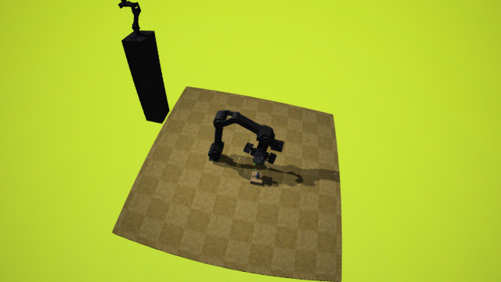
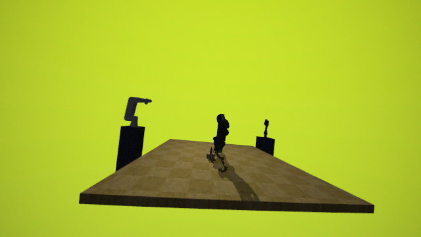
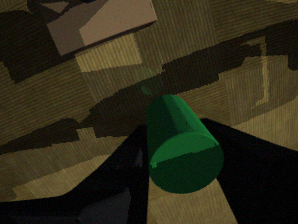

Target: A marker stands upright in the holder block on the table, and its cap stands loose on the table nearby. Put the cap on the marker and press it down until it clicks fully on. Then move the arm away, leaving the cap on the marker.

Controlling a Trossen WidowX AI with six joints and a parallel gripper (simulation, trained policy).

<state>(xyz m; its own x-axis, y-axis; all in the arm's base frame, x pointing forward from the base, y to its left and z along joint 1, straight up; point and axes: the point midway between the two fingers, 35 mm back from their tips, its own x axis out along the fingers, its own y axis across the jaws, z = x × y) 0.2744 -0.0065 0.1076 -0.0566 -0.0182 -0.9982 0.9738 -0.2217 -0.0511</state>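
Observation:
The green cap (image 3: 186,167) (image 1: 255,164) (image 2: 220,151) stands between the fingers of my gripper (image 3: 172,129). Both dark fingers lie close against its sides in the wrist view, and the gripper is shut on it. Whether the cap touches the table is hard to tell. The holder block (image 1: 255,182) (image 2: 210,156) (image 3: 117,24), pinkish brown, sits on the table a short way from the cap. The marker (image 1: 257,175) (image 2: 211,150) stands upright in it, small and dark. In the wrist view the block is cut off by the top edge.
The checkered wooden table (image 1: 219,219) (image 2: 177,178) carries my arm, whose shadow falls across it. A black pedestal (image 1: 145,74) (image 2: 265,145) with a small arm stands beyond the table. Another dark pedestal (image 2: 129,148) with a grey arm stands on the left in the exterior view.

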